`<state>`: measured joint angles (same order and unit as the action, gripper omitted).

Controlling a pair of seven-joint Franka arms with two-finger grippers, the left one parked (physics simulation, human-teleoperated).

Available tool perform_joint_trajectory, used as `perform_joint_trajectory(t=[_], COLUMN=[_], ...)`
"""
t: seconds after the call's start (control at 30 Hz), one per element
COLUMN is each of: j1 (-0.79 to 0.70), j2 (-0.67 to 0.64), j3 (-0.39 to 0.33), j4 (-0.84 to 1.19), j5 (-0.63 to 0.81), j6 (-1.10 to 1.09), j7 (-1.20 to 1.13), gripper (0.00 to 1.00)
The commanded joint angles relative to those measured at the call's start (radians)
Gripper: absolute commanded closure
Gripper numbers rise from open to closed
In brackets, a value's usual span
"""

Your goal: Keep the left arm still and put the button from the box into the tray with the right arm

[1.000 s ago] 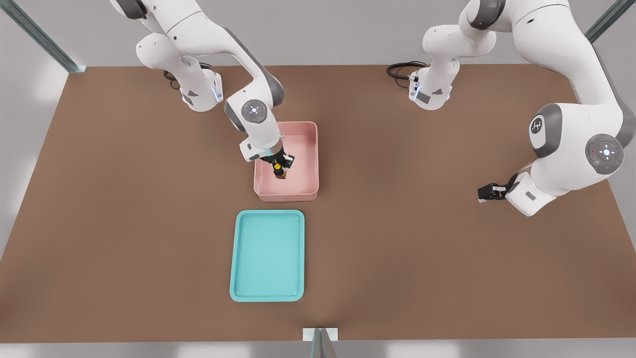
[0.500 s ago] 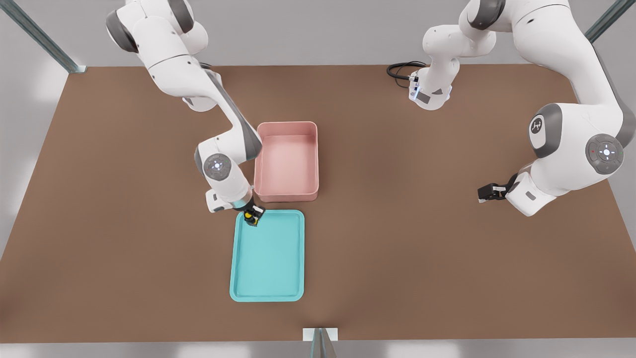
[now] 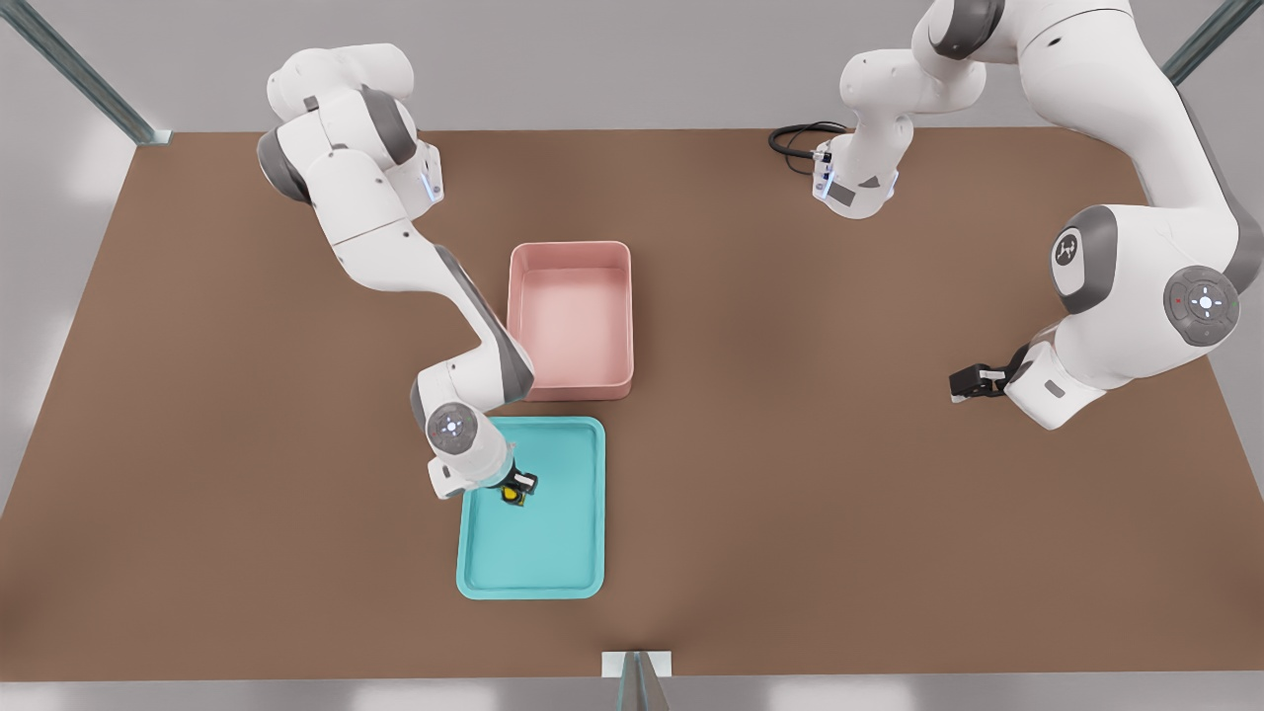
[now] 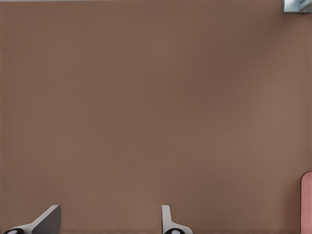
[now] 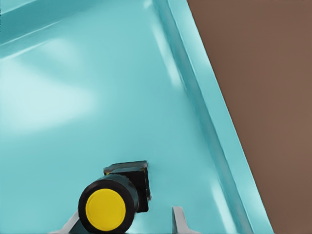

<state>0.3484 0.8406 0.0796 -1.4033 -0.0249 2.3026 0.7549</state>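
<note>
Bright even light, faint shadows, glare on tray [image 5: 58, 92], perhaps slight blur

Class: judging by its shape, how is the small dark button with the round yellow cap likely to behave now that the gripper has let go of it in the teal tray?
The small dark button with a round yellow cap looks rigid. Its barrel looks round, so it may roll on the glossy shallow teal tray, whose low rim should stop it. The gripper has let go of it in the tray.

Left wrist feed, my tally — brown tabletop [image 4: 146, 97] fills nearly whole view. Two pale grey fingertips [image 4: 46, 220] poke in at lower edge, set well apart. Pink box [image 4: 306, 202] — sliver only, at lower right edge. Metal frame piece [image 4: 297, 5] in top right corner.
</note>
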Motion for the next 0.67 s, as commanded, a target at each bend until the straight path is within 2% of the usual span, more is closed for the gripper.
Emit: perform_joint_trajectory(t=[0.0, 0.2, 0.23, 0.27, 0.33, 0.37, 0.4, 0.63], j1=[0.0, 0.003, -0.032, -0.074, -0.114, -0.117, -0.115, -0.111], j2=[-0.005, -0.342, -0.368, -0.46, -0.676, -0.721, -0.718, -0.709], j3=[0.002, 0.057, 0.025, -0.086, -0.211, -0.235, -0.225, -0.224], j4=[0.001, -0.003, -0.006, -0.066, -0.272, -0.293, -0.247, -0.241], j5=[0.0, -0.001, 0.002, 0.014, 0.049, 0.043, 0.037, 0.033], j6=[-0.003, -0.393, -0.455, -0.488, -0.482, -0.511, -0.62, -0.62], j7=[-0.126, -0.158, -0.34, -0.572, -0.755, -0.717, -0.672, -0.671], gripper=[0.0, 0.0, 0.0, 0.0, 0.0, 0.0, 0.0, 0.0])
